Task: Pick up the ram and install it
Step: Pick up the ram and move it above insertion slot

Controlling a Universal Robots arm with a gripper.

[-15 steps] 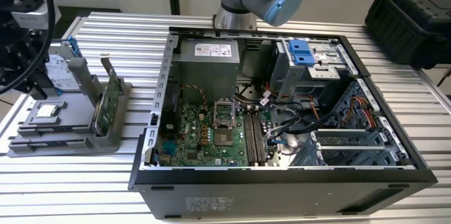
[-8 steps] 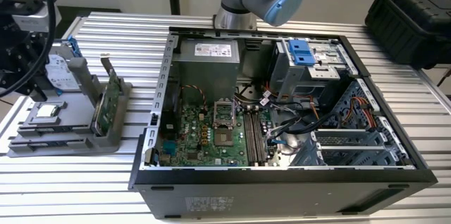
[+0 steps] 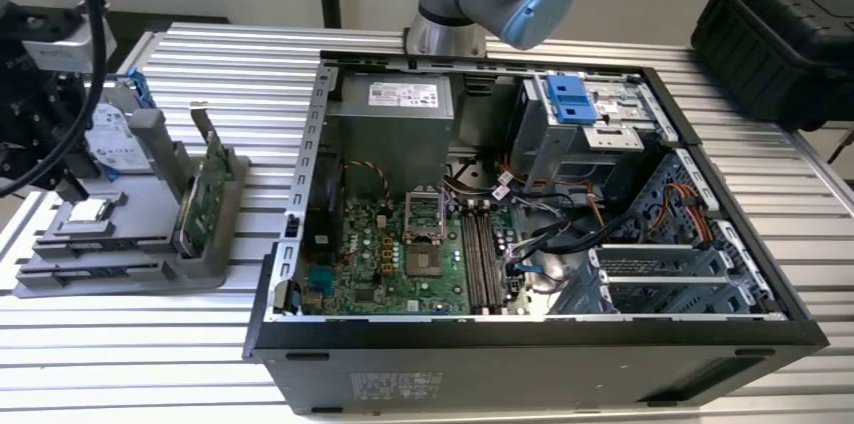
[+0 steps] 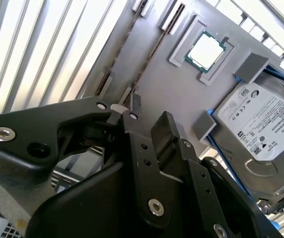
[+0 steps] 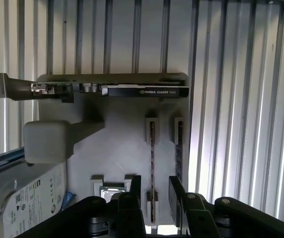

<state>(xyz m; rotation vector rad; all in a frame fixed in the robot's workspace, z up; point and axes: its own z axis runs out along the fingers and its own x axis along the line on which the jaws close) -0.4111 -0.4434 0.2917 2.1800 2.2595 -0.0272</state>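
one open black computer case [image 3: 534,344] lies on the ribbed metal table [image 3: 134,344] in the exterior view, its green motherboard [image 3: 400,254] facing up. a grey plastic parts tray [image 3: 120,279] sits apart from it toward the exterior view's left. the dark end of my arm [image 3: 40,114] hangs over that tray, not over the case, so the work is at the pick-up end

in the first wrist view my gripper [image 5: 155,193] is open: its two black fingers [image 5: 134,196] stand apart and hold nothing. the ram [image 5: 152,158], a long thin circuit stick seen edge-on, stands in a slot of the tray. its long axis runs straight away from me and passes through the gap between my fingers, so their closing line crosses its thin faces. i cannot tell whether my tips are already down beside it or above it. across the far end of the tray stands the wide green card with a metal bracket [image 5: 117,90], and the silver hard drive with a white label [image 5: 28,203] lies to one side

in the second wrist view the same open gripper [image 4: 149,116] is seen from the side. the ram's narrow edge [image 4: 142,64] leads away from the fingertips along the tray. the square silver processor chip [image 4: 204,51] and the hard drive lie beyond it, well clear of my jaws
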